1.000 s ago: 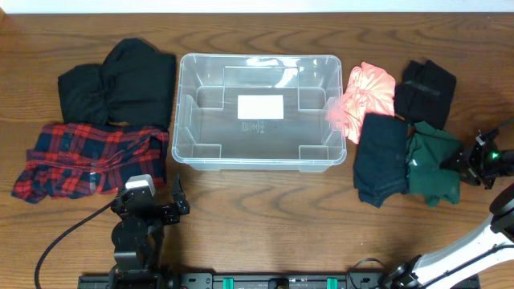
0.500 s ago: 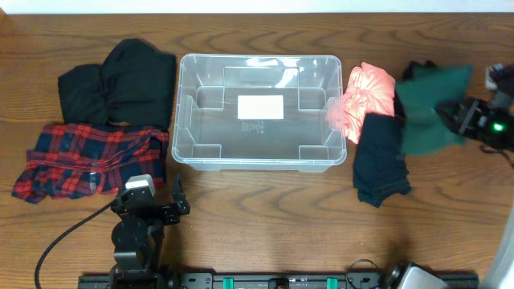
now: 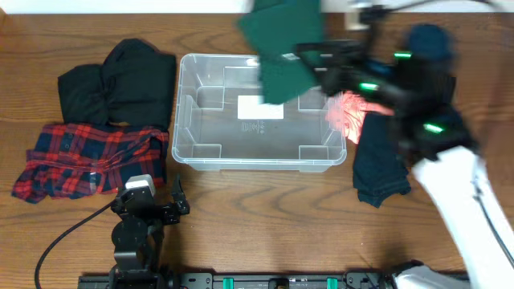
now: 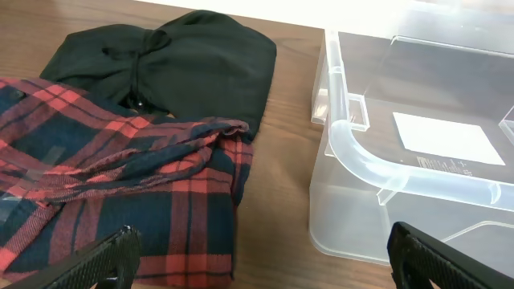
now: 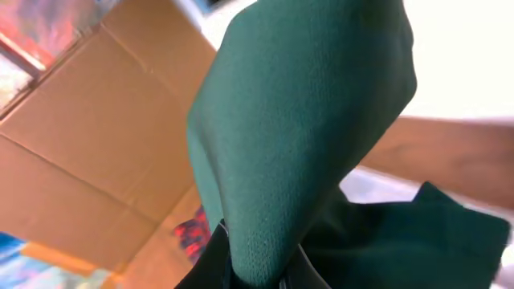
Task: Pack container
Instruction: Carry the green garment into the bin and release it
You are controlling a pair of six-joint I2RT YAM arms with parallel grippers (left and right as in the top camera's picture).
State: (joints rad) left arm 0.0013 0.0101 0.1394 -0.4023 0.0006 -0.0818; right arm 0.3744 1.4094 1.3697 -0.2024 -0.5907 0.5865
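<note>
Shows the right gripper [image 3: 315, 58] clenched on a green cloth [image 3: 281, 44], high above the tabletop [image 3: 265, 217]. Hangs the cloth just to the left of that gripper, over the far wall of the container [image 3: 186, 120], which sits empty below and to the near side of it.

Differs sharply from a second ago: then had the cloth lying in the pile at the right edge; half a second ago had it lifted and spread; now has it carried across to the container. Means, as a judgement, the first item is nearly delivered, with only lowering and letting go left for this piece, and every other garment yet to be packed.

Leaves the left gripper [image 4: 261, 253] parked and released, jaws wide apart. Has a plaid shirt [image 4: 120, 177] and a black garment [image 4: 193, 64] ahead and to its left, and the container's near corner ahead and to its right.

Blurs the right arm with motion. Covers part of a pink garment [image 3: 353, 108] and a navy one [image 3: 381, 168] beneath the arm. Fills the middle of the right wrist view with green fabric, fingertips barely showing at the bottom edge. Cannot tell whether the cloth hangs over the container's inside or just beyond its far wall.
</note>
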